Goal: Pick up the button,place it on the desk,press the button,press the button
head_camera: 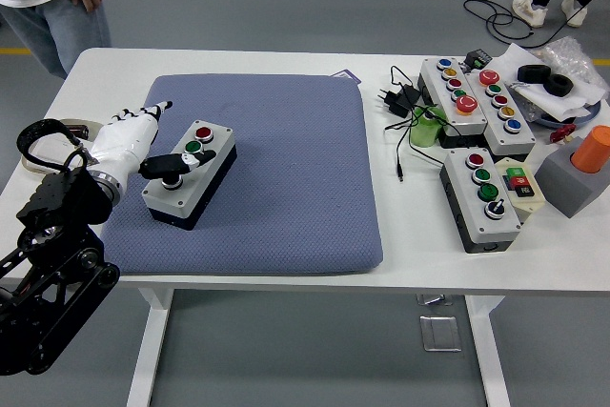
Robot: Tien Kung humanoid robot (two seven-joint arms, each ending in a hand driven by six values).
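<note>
Resting on quilted blue mat [286,178], boxy button [190,174], left hand [143,145] touching

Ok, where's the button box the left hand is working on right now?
In the head view the button box sits on the left part of the blue mat, with the left hand against its left side, thumb over its top.

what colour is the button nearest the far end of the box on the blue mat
Red. On the button box lying on the mat, the far button shows clearly in the head view.
</note>
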